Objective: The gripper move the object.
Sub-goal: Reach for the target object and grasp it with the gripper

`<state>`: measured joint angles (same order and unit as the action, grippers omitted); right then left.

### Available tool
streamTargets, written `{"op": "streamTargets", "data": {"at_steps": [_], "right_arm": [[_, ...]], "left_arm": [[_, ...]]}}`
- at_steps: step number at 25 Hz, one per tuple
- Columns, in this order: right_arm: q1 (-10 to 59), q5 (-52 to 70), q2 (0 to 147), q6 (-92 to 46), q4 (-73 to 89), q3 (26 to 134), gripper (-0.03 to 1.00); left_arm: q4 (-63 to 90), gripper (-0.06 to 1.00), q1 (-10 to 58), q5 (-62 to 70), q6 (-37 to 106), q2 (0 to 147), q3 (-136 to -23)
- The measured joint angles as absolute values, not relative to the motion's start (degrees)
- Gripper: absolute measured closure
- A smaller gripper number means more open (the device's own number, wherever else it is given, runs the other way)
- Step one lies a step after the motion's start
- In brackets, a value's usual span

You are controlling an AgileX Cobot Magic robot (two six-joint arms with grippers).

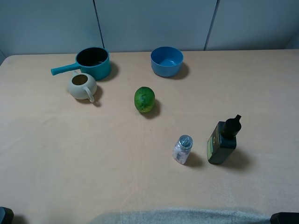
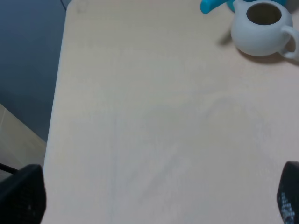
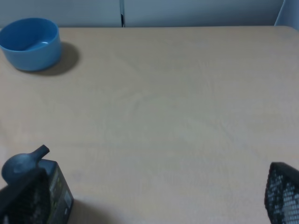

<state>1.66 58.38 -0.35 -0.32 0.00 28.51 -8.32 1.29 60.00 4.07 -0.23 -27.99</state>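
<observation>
The green round fruit (image 1: 145,99) with a yellowish patch lies on the table near the middle, in front of the blue bowl (image 1: 167,60). It shows only in the exterior view. Both grippers are far from it, at the table's near edge. My left gripper (image 2: 154,200) is open and empty, with its fingertips (image 2: 21,193) at the frame's edges; only a dark corner of it (image 1: 4,215) shows in the exterior view. My right gripper (image 3: 154,198) is open and empty; a dark corner of it (image 1: 285,218) shows at the near right.
A teal saucepan (image 1: 92,63) and a cream mug (image 1: 83,86) stand at the back left. A dark green bottle (image 1: 222,141) and a small clear shaker (image 1: 182,149) stand right of centre. The bottle (image 3: 56,186) is well away from the right fingers.
</observation>
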Motion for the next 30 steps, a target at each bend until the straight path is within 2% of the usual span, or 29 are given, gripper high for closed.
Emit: {"op": "streamTargets", "data": {"at_steps": [30], "right_arm": [[1.7,58.4,-0.4,-0.3,0.0,28.5,0.28]], "left_arm": [[-8.3,-0.05,1.3,60.0,4.1,-0.2,-28.0]]}}
